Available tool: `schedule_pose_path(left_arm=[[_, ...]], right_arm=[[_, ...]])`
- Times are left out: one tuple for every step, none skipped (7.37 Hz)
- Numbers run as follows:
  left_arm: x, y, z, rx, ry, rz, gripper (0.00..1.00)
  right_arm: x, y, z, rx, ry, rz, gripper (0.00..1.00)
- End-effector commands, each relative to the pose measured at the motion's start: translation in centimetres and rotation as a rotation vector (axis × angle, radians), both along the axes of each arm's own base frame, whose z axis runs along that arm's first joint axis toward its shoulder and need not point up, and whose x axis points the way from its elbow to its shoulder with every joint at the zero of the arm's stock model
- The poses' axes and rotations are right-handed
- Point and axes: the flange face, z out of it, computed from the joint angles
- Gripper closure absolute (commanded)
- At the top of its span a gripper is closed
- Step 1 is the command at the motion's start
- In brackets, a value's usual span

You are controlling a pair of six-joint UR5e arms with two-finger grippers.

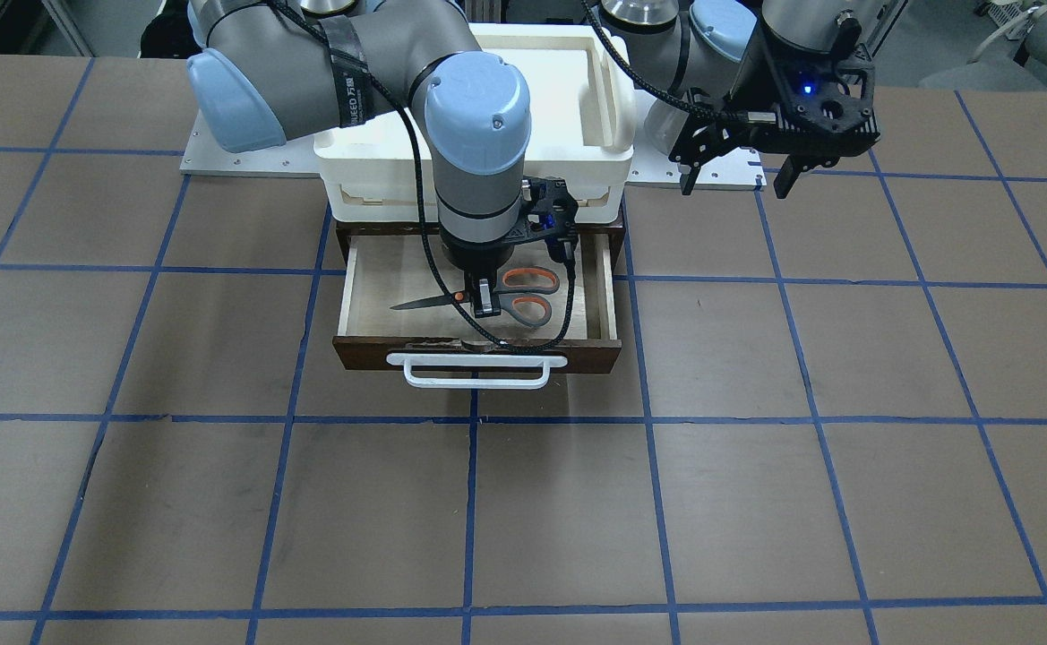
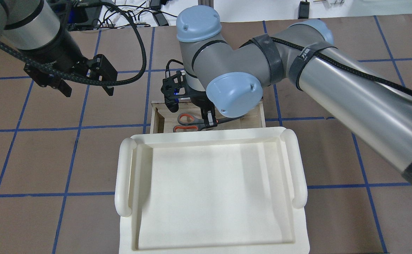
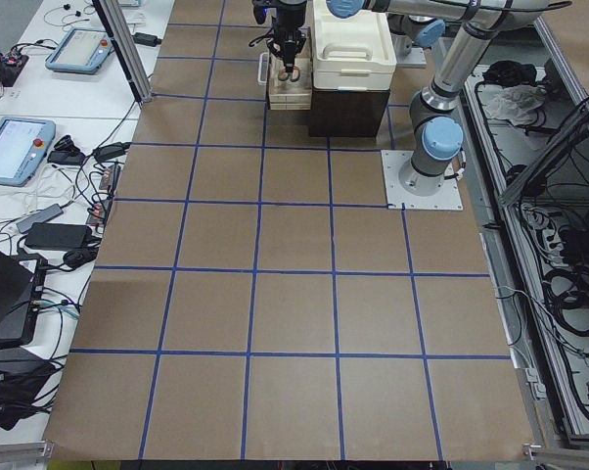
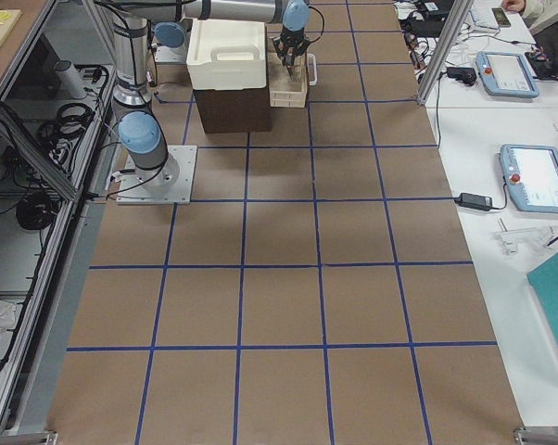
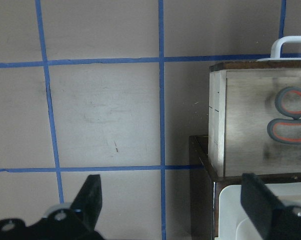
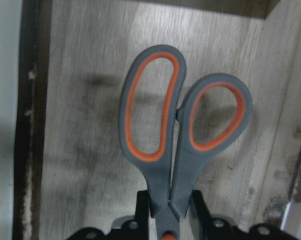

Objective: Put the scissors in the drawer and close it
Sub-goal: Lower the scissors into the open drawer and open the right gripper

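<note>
Only wrist view shows plainly: right end effector (image 6: 169, 200) clamps scissors (image 6: 160, 175); left end effector (image 5: 173, 197) spread.

Lighting's bright and even from above, just soft shadows on the counter (image 1: 756, 502). The white tray (image 2: 209, 197) glares a bit, nearly blown out. Right wrist view is dimmer and soft, scissors (image 6: 171, 175) slightly fuzzy.

From overhead, the white tray (image 2: 209, 190) covers the back part of the drawer (image 2: 155, 120), and a joint of the right arm (image 2: 234, 93) hides part of the blades of the scissors (image 2: 188, 123). In the right wrist view the blades and most of the right tool (image 6: 169, 207) run off the bottom edge. In both side views the scissors are too small to see well.
</note>
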Motion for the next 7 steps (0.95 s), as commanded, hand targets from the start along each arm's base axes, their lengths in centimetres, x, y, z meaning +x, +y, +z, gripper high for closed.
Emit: schedule_pose_path(left_arm=[[0.0,0.0,0.0,0.0,-0.001,0.0,0.0],[0.0,0.0,0.0,-0.002,0.001,0.0,0.0],[0.0,0.0,0.0,-0.002,0.001,0.0,0.0],[0.0,-0.1,-0.1,0.0,0.001,0.001,0.0],[0.0,-0.3,0.0,-0.008,0.002,0.001,0.0],[0.0,-0.7,-0.2,-0.006,0.004,0.004,0.0],[0.0,-2.1,-0.5,-0.029,0.002,0.033,0.0]], right_arm=[[0.0,0.0,0.0,-0.007,-0.005,-0.001,0.37],[0.0,-0.2,0.7,-0.035,-0.013,-0.003,0.0],[0.0,-0.3,1.7,-0.056,-0.018,-0.003,0.0],[-0.4,-0.2,2.6,-0.069,-0.022,-0.044,0.0],[-1.2,-0.4,3.8,-0.085,-0.023,-0.174,0.0],[-2.5,-0.5,5.6,-0.106,-0.033,-0.377,0.0],[-4.8,-1.6,6.8,-0.117,-0.044,-0.505,0.0]])
